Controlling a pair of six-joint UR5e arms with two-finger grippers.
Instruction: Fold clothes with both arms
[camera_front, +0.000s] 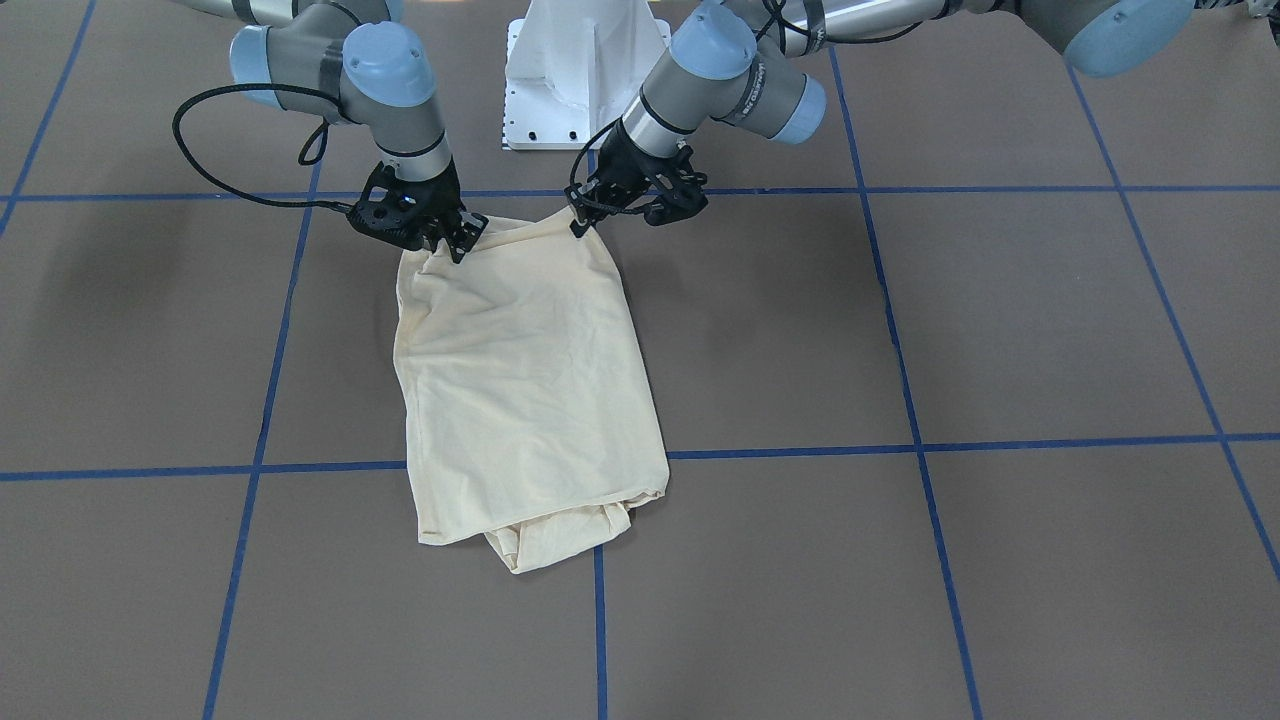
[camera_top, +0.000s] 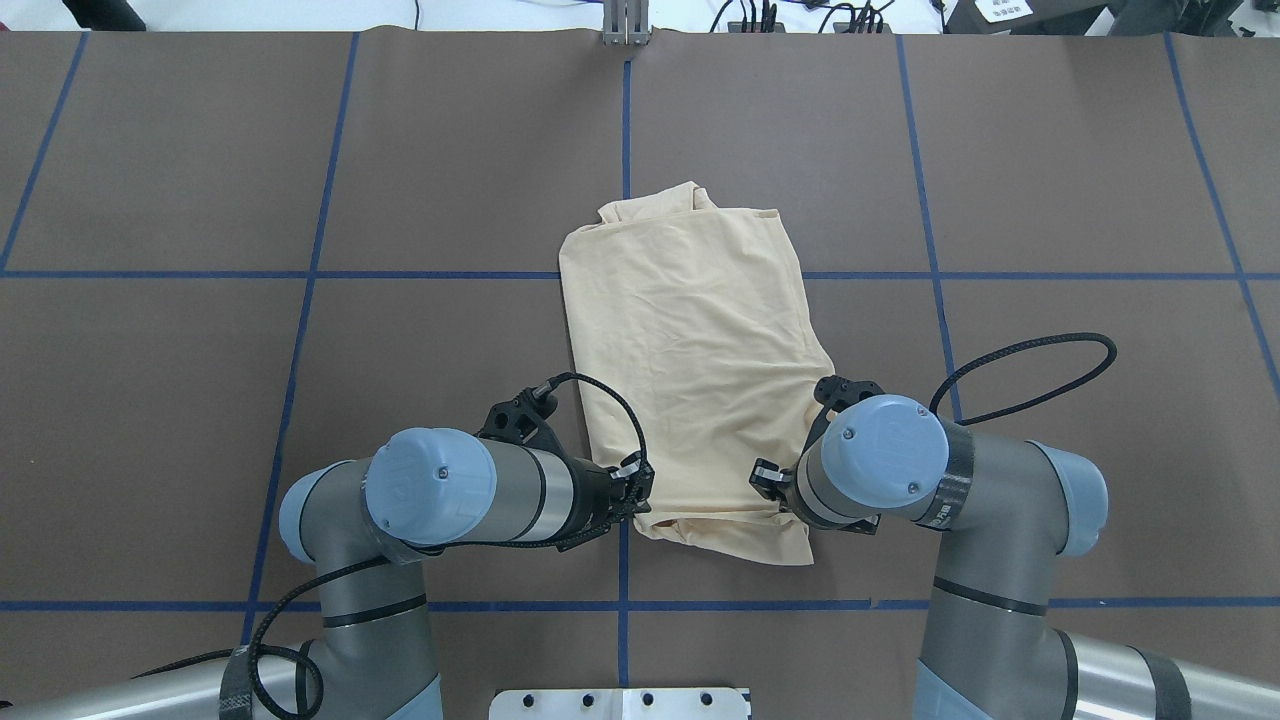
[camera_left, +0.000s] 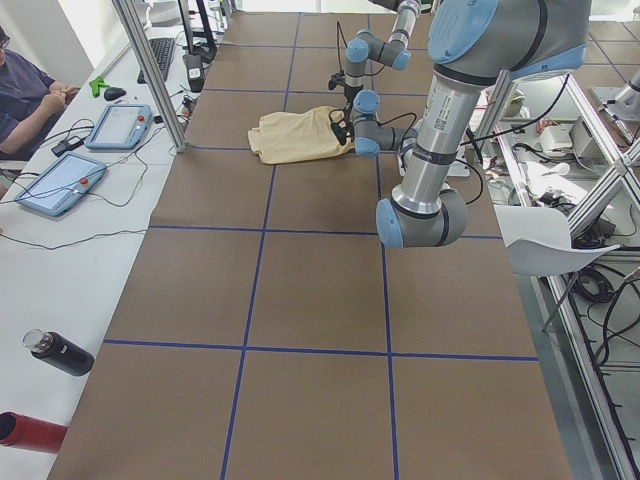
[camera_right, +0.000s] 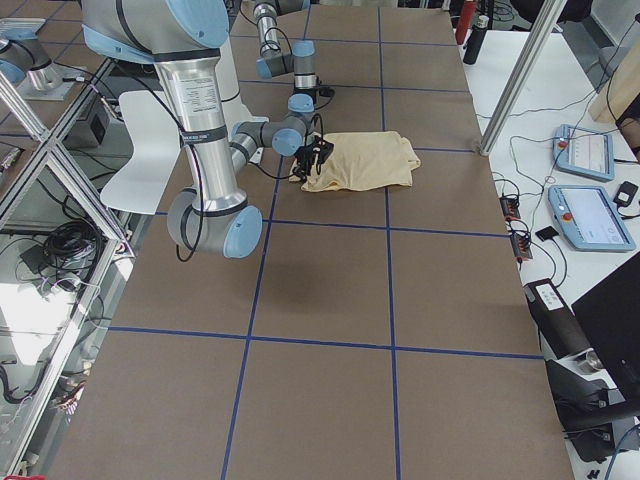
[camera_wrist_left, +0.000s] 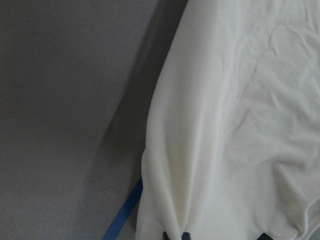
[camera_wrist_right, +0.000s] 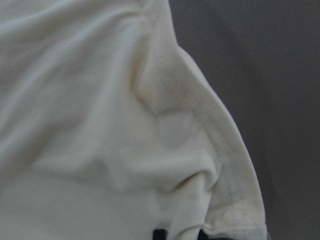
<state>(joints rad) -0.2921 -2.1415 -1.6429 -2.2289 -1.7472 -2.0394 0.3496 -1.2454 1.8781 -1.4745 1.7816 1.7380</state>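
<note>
The shirt lies in the middle of the brown surface, in the centre of the front-facing view and the upper centre of the overhead one. It is already narrowed into one long panel. No sleeves spread out to either side and the print does not show, so the sideways folds look done. At its lower end in the front-facing view a lump of layered cloth pokes out past the panel's edge, so that end is not tidy. The upper end of the panel in that view is in the robot's grasp. The right pincer is at the upper left corner, still closing on a bunched fold of the shirt. The left pincer is at the upper right corner, pinching the hem. The edge between them runs fairly straight and looks slightly raised off the surface. Both wrist views show cloth right down to the dark fingertips, which fits a pinch on the left and one still closing on the right. What seems left is to carry this held end over toward the far end, lay it flat and let go, perhaps with one more halving after that.
</note>
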